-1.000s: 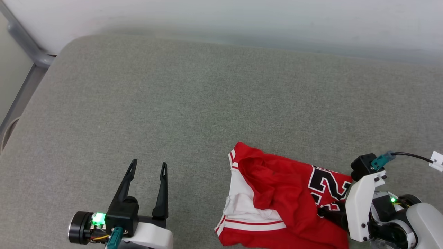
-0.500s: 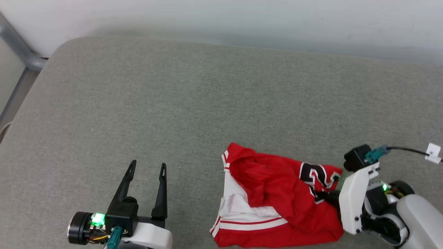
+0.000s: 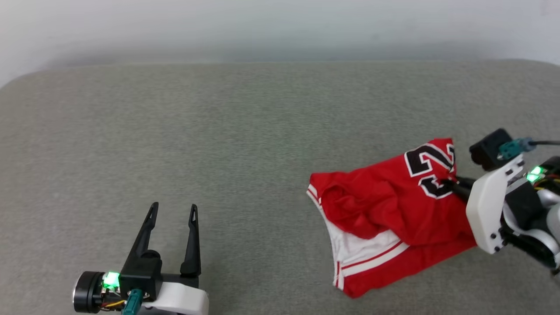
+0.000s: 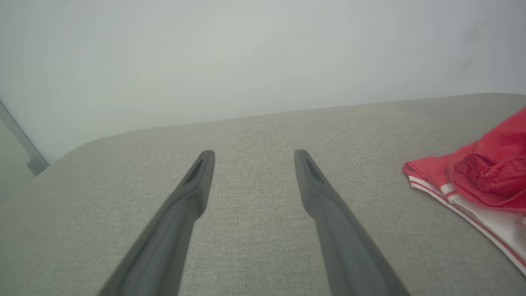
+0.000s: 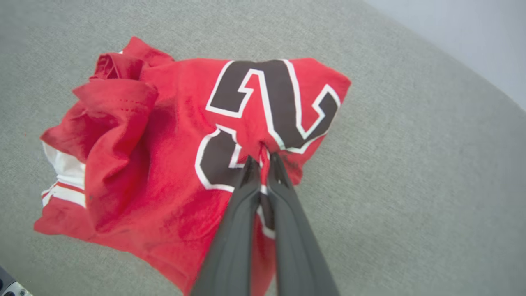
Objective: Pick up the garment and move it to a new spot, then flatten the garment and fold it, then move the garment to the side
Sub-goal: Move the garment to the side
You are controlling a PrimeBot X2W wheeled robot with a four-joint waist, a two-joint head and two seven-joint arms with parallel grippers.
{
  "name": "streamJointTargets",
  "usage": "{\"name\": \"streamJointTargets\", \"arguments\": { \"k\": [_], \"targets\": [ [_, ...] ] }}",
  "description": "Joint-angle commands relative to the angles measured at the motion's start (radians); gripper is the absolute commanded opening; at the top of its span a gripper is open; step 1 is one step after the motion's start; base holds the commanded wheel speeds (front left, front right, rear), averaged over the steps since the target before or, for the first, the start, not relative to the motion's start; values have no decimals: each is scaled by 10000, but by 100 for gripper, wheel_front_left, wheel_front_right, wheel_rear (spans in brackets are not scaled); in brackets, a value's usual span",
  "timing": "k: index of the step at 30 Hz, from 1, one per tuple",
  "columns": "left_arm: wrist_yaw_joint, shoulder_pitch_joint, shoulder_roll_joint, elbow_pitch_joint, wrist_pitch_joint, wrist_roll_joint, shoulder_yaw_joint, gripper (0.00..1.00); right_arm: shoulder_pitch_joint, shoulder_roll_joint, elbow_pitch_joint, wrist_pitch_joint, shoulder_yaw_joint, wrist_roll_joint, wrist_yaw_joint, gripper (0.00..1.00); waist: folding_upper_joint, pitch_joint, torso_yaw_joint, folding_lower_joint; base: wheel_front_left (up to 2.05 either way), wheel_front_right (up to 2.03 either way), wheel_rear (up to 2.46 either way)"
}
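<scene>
The garment (image 3: pixel 385 210) is a crumpled red shirt with white sleeve parts, striped trim and a big black number. It lies at the right of the grey cushion (image 3: pixel 245 131), with its numbered part raised. My right gripper (image 3: pixel 450 181) is shut on a pinch of cloth at the number. In the right wrist view the garment (image 5: pixel 164 144) hangs bunched from that right gripper (image 5: pixel 263 158). At the lower left my left gripper (image 3: pixel 173 210) stands open above bare cushion, well away from the shirt. The left wrist view has the left gripper (image 4: pixel 252 155) open and the garment's edge (image 4: pixel 476 176) at far right.
A pale wall (image 3: pixel 280 26) runs behind the cushion's far edge. Bare grey cushion spreads left of and beyond the shirt. The left wrist view catches a grey metal frame (image 4: pixel 24 152) past the cushion's rounded corner.
My right gripper has shut on the garment and lifted its numbered part up and away, stretching the cloth. The head camera has turned, shifting the whole picture. The left gripper stays open.
</scene>
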Motion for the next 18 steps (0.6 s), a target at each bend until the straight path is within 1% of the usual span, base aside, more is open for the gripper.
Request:
{"name": "streamJointTargets", "arguments": {
  "k": [1, 5, 9, 13, 18],
  "targets": [
    [41, -136, 55, -45, -18, 69, 60, 100, -186, -83, -27, -40, -6, -94, -13, 0, -1, 230, -458, -1, 0, 0, 0],
    [41, -291, 121, -155, -18, 70, 156, 100, -575, -349, -53, -284, -120, -251, -13, 0, -1, 538, -1034, -1, 0, 0, 0],
    [-37, -590, 253, -249, -18, 120, 187, 100, -972, -471, 200, -686, -477, -587, -13, 0, -1, 978, -1361, -1, 0, 0, 0],
    [-95, -924, 368, -389, -18, 222, 107, 100, -1294, -689, 669, -977, -915, -1120, -14, 0, -1, 1514, -1429, -1, 0, 0, 0],
    [-136, -1380, 486, -587, -18, 289, 51, 100, -1632, -1020, 1536, -1293, -1919, -1740, -14, 0, -1, 2319, -1349, -1, 0, 0, 0]
  ]
}}
